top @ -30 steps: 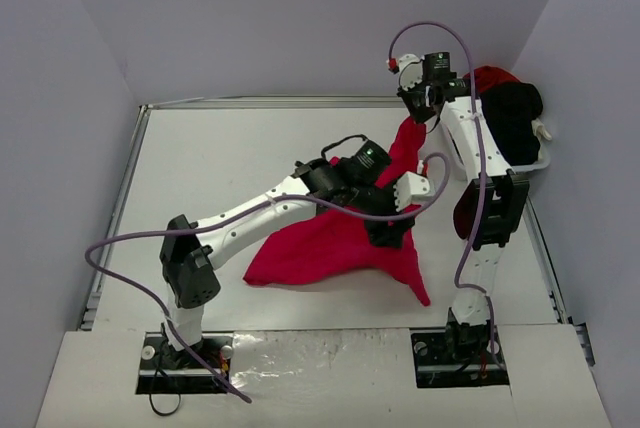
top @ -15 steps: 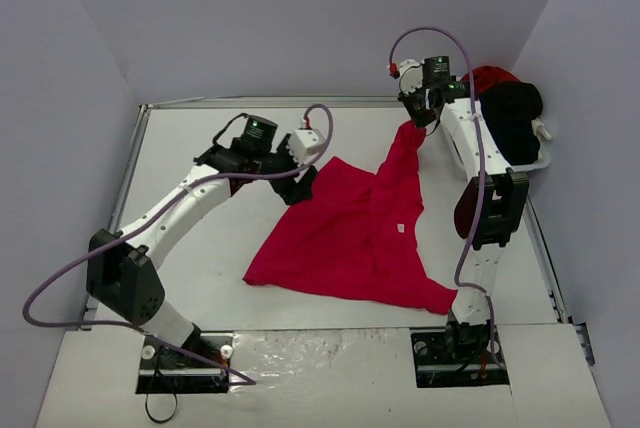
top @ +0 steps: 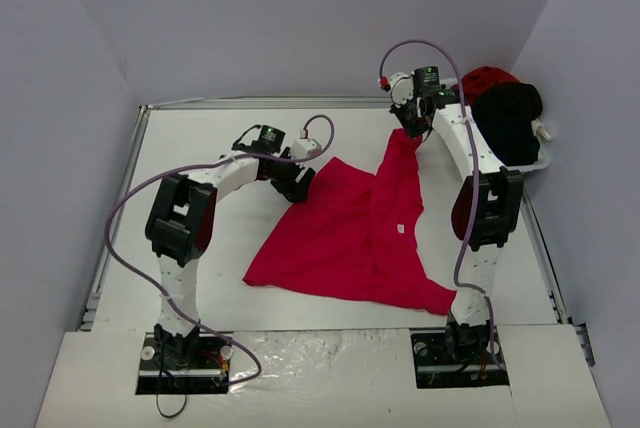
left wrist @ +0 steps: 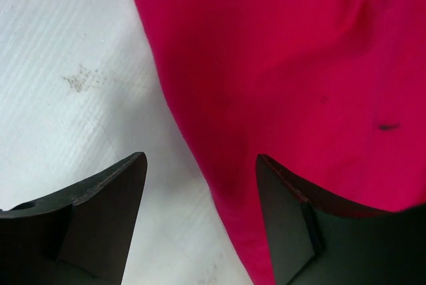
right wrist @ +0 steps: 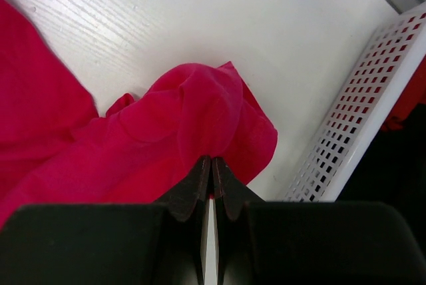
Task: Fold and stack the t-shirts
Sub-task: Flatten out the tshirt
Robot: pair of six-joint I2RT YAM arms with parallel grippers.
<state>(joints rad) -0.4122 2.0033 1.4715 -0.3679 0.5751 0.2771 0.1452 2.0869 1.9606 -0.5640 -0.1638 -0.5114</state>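
A bright red t-shirt (top: 350,238) lies mostly spread on the white table. Its far right part rises in a bunched strip to my right gripper (top: 410,126), which is shut on it above the table. The right wrist view shows the cloth (right wrist: 166,125) pinched between the closed tips of that gripper (right wrist: 212,164). My left gripper (top: 302,180) is low at the shirt's far left corner. It stands open (left wrist: 200,182), astride the shirt's edge (left wrist: 299,65), holding nothing. A black t-shirt (top: 512,118) and another red one (top: 490,78) sit heaped in the basket.
The white perforated basket (top: 540,160) stands at the back right by the wall, close to my right gripper, with its side wall (right wrist: 363,118) in the right wrist view. Raised rails edge the table (top: 200,148). My right arm's column stands to the right of the shirt.
My left gripper swung from over the shirt's middle to its far left corner, and the shirt now lies spread flatter. The left arm then folded in. The right gripper kept its hold, shifting slightly.
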